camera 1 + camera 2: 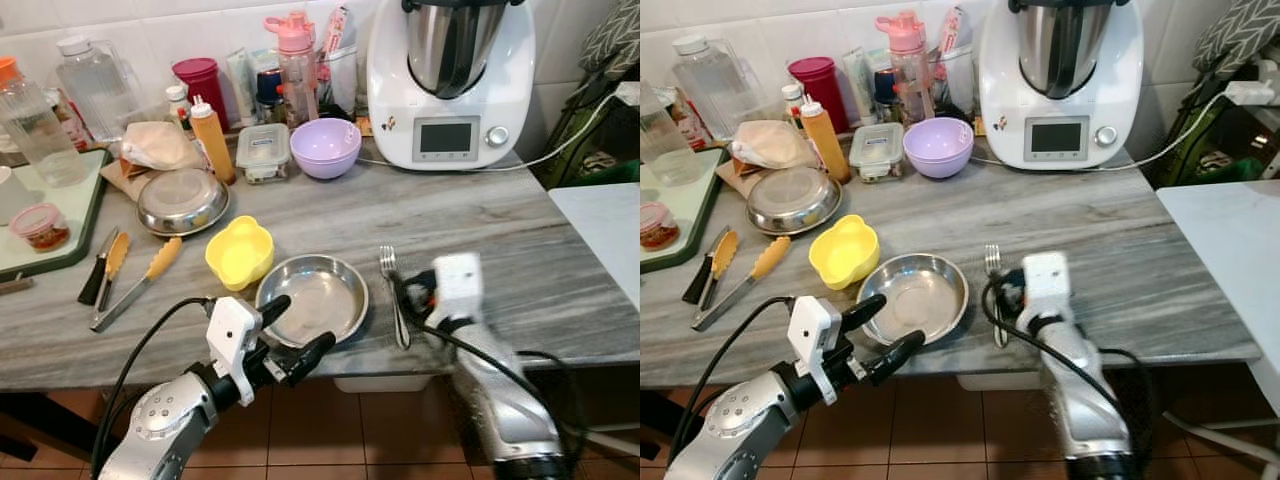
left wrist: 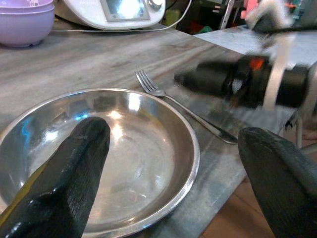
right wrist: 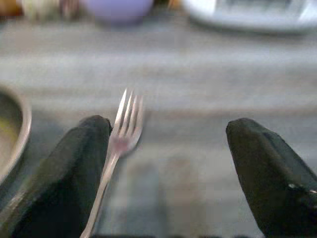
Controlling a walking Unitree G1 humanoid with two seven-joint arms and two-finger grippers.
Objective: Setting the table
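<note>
Both claws, left and right, spread wide and empty beside one fork, two steel bowls.

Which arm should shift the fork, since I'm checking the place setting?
The right. The right gripper sits open at the counter edge with the fork lying between its fingers, beside one of them. The left gripper is open at the steel plate, farther from the fork.
</note>
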